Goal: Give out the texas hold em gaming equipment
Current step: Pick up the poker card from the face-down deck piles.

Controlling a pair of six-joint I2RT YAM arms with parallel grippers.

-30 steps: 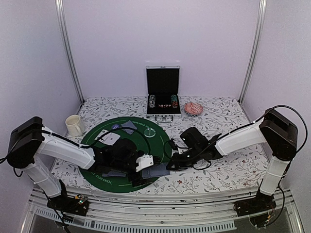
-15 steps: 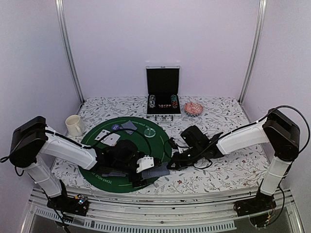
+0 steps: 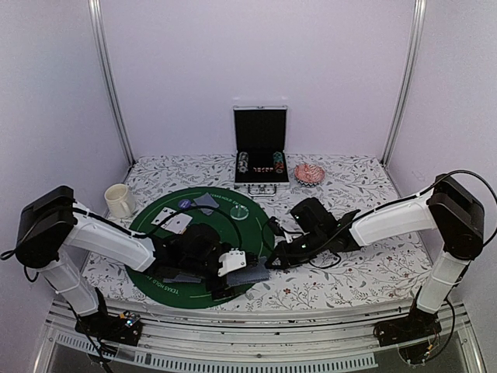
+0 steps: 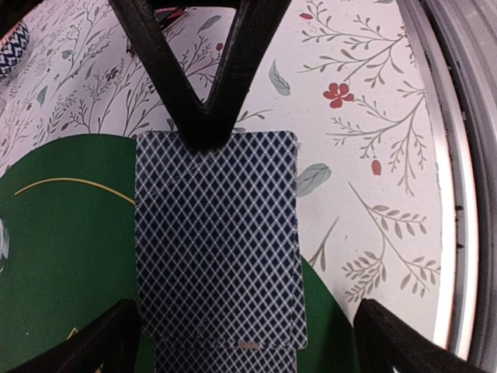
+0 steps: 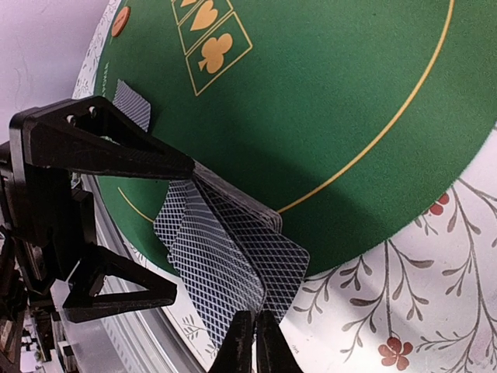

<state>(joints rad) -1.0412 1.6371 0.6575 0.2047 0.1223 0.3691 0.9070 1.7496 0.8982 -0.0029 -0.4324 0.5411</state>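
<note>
A stack of playing cards [image 4: 217,241] with blue-grey diamond backs lies over the near rim of the green mat [image 3: 155,233], between the wide-apart fingers of my left gripper [image 4: 245,342]; one finger stands clear of the stack. In the right wrist view the cards [image 5: 233,264] are fanned. My right gripper [image 5: 255,342] is shut on the near edge of the top card. From above, it [image 3: 272,260] meets the stack [image 3: 250,273] from the right. Two cards [image 3: 172,217], a dark disc [image 3: 185,203] and a pale disc [image 3: 241,211] lie on the mat. An orange disc [image 5: 120,21] lies farther off.
A white mug [image 3: 119,200] stands left of the mat. An open metal case [image 3: 260,151] with chips stands at the back, with a red patterned bowl [image 3: 308,173] beside it. The table's metal front rail [image 4: 454,194] runs just past the stack.
My right gripper has closed on the top card's edge and its arm has shifted slightly right. The left arm has barely moved.
</note>
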